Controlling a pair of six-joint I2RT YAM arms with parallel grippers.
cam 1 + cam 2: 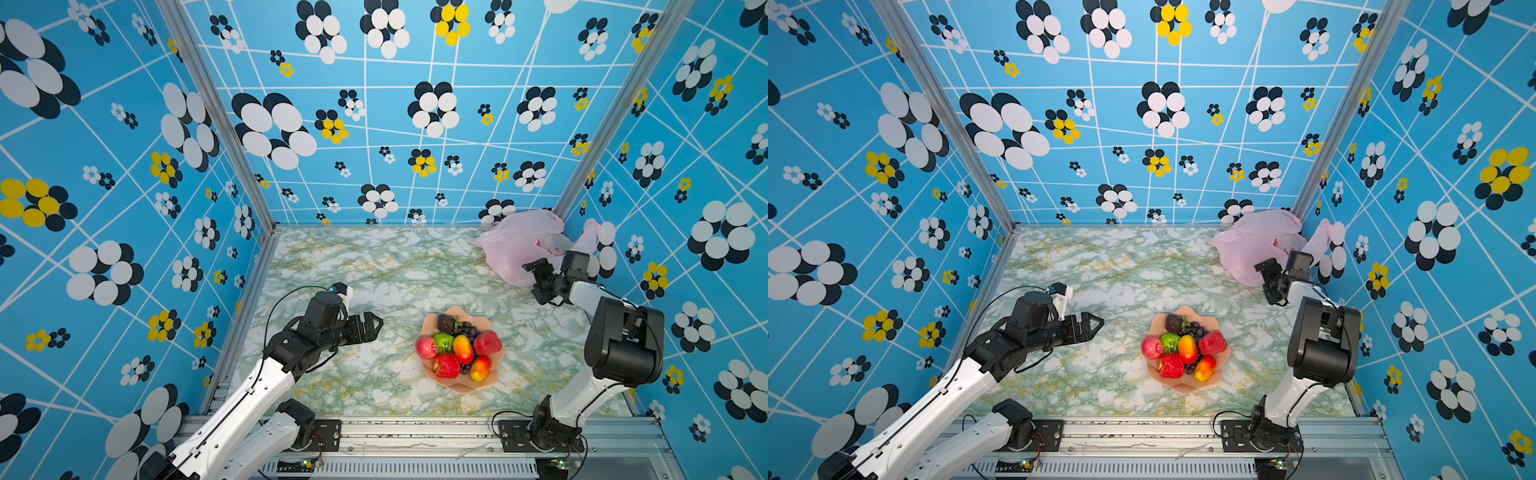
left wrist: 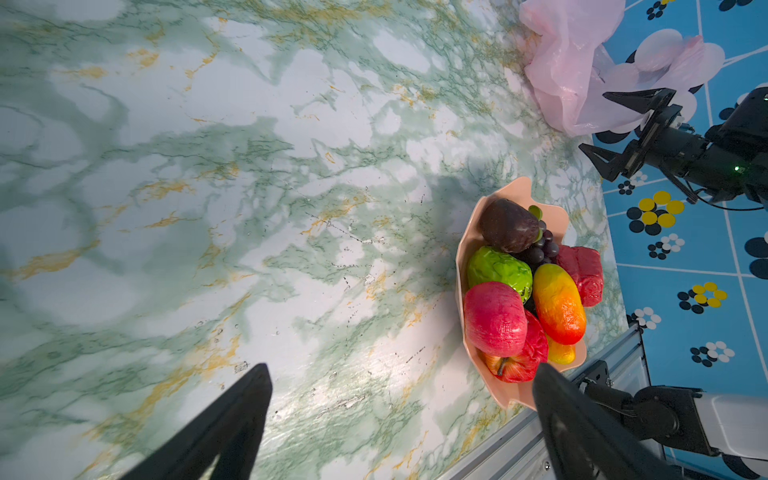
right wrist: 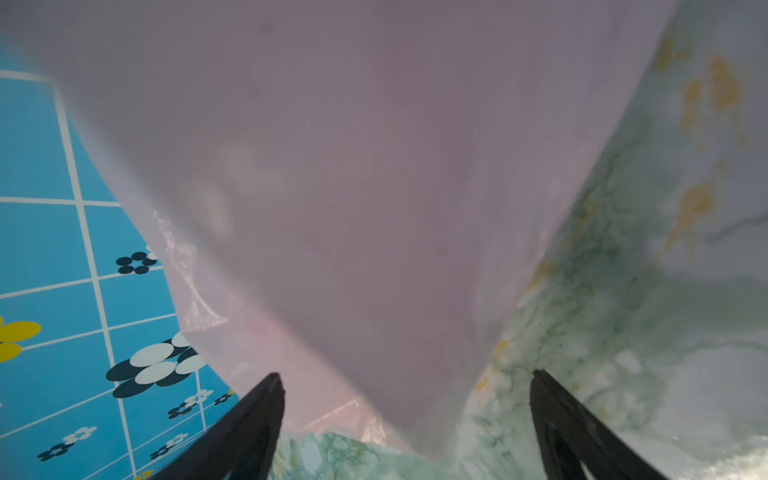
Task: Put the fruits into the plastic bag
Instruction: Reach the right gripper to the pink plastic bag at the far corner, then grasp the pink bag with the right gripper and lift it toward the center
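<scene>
— Blue walls printed with black, white and yellow flowers close in a green-veined marble tabletop. What sits furthest left of the bowl?

— The left hand. It is well to the left of the peach-pink bowl and points toward it. It is released, jaws spread wide. The left wrist view shows only bare marble between its black fingers.

— And the bowl itself?

— It holds all the fruits in a heap. The pink-red apple is at the bowl's left edge, with the green fruit just beside it. An orange-yellow mango lies in the middle and a red strawberry on the right. The dark brown piece and the purple grapes are at the far rim.

— Where is the plastic bag?

— The plastic bag lies crumpled well behind the bowl and to its right, in the back corner against the wall.

— And the other hand?

— The right hand is behind the bowl and to its right, at the bag's near edge. It is also released, jaws wide. In the right wrist view a pink fold reaches down between the fingers and is not pinched. I cannot tell whether they touch it.
</scene>
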